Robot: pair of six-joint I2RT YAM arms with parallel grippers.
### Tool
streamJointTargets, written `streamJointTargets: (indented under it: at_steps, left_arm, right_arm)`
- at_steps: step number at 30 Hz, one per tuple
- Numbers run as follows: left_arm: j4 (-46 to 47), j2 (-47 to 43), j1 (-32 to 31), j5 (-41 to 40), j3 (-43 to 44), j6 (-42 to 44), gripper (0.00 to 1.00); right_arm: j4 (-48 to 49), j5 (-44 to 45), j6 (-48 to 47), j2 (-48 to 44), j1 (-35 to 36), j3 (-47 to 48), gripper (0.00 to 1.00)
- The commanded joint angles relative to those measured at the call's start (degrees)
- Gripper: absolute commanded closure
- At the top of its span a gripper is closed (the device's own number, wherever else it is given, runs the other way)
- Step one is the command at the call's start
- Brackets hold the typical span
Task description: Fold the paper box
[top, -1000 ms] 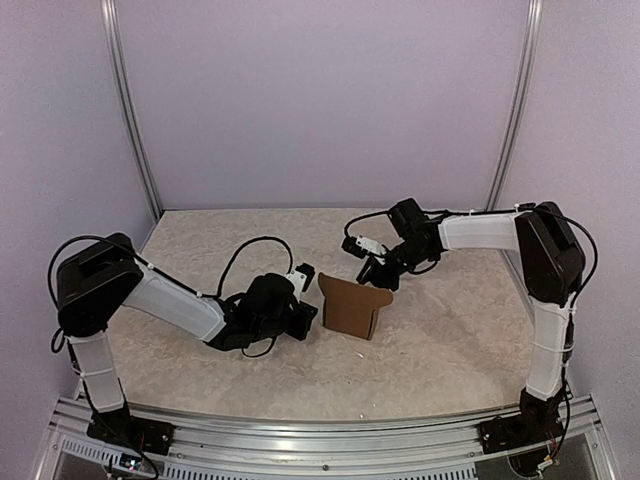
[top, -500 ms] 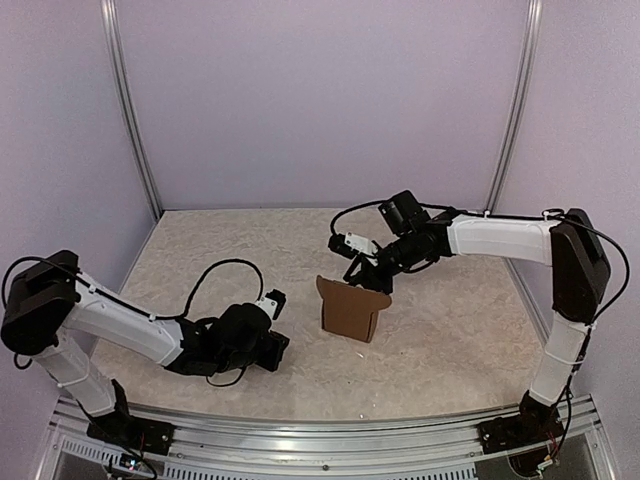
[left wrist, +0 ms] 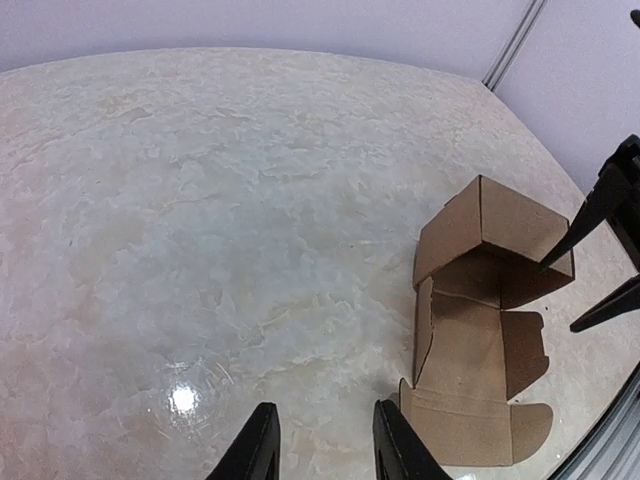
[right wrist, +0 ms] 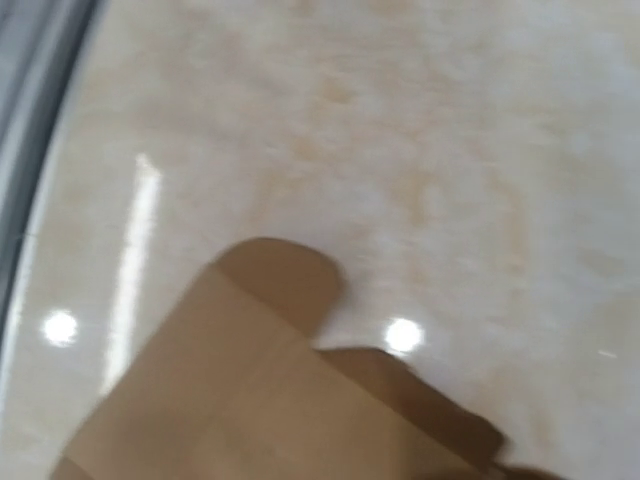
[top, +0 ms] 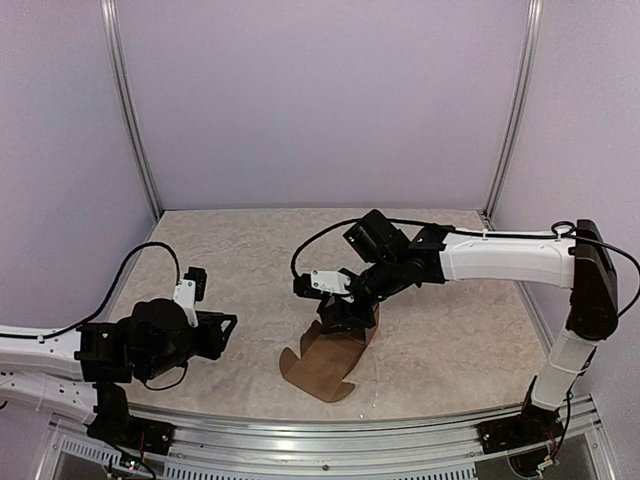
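The paper box (top: 322, 368) is brown cardboard lying on its side on the marbled tabletop, half formed, with its lid and rounded flaps spread toward the front edge. From the left wrist view, the box (left wrist: 480, 330) shows a raised far end and a flat panel with tabs. My right gripper (top: 337, 316) is at the box's far end, its two dark fingers (left wrist: 600, 205) standing apart against the cardboard edge. The right wrist view is blurred and partly filled by the box (right wrist: 230, 400); no fingers show there. My left gripper (left wrist: 325, 450) hangs open and empty, well to the left of the box.
A metal rail (top: 320, 440) runs along the near table edge and shows blurred in the right wrist view (right wrist: 30, 120). Lilac walls with upright metal posts (top: 130, 110) close the back and sides. A post (left wrist: 515, 40) stands at the far right corner.
My left arm has drawn back to the left, away from the box, and its jaws have widened. My right gripper has come up and left over the box, which has tipped over and spread open.
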Motion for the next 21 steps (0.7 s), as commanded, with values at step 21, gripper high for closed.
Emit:
streamJointTargets:
  at_steps: [21]
  left_arm:
    - [13.92,43.06,8.90,32.10,22.16,13.93,0.51]
  right_arm:
    - [-5.67,-5.77,1.31,-3.14,-17.71,0.72,0.39]
